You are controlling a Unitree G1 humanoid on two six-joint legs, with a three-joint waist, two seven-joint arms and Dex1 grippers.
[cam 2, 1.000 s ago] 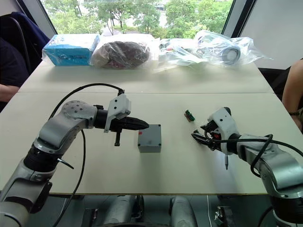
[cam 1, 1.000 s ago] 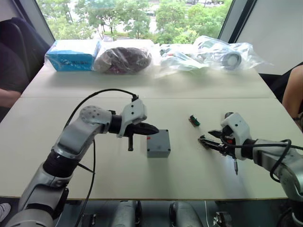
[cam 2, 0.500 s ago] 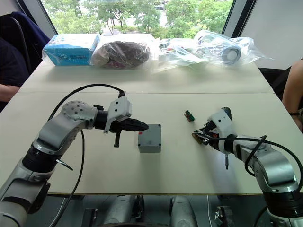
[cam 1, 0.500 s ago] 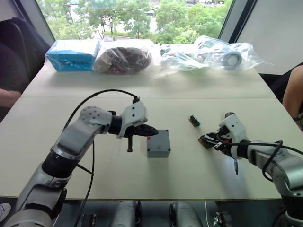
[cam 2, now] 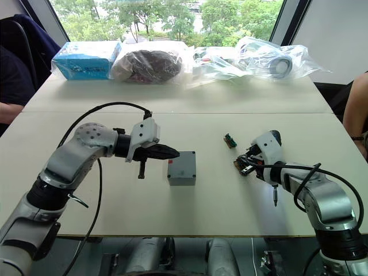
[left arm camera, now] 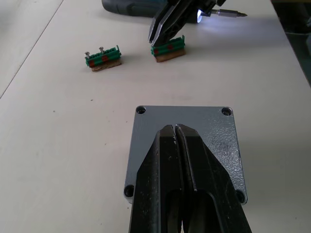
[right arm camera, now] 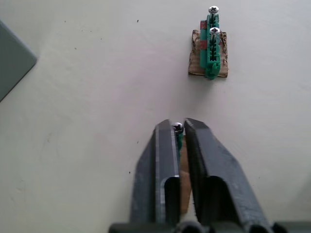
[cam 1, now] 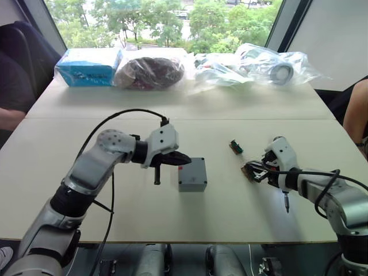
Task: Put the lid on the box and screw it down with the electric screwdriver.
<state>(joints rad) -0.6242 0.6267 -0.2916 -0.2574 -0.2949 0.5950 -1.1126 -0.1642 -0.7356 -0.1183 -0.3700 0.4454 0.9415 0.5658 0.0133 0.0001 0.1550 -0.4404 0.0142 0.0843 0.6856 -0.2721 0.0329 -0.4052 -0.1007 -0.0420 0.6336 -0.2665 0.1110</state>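
Table (cam 1: 86, 201); electric screwdriver (cam 1: 284, 192) bit points toward the robot.

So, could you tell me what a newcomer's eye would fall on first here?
Probably the grey box mid-table with its lid on, the left gripper shut just above it. Next, the right gripper to the right, closed on a green connector strip, with the lit electric screwdriver alongside.
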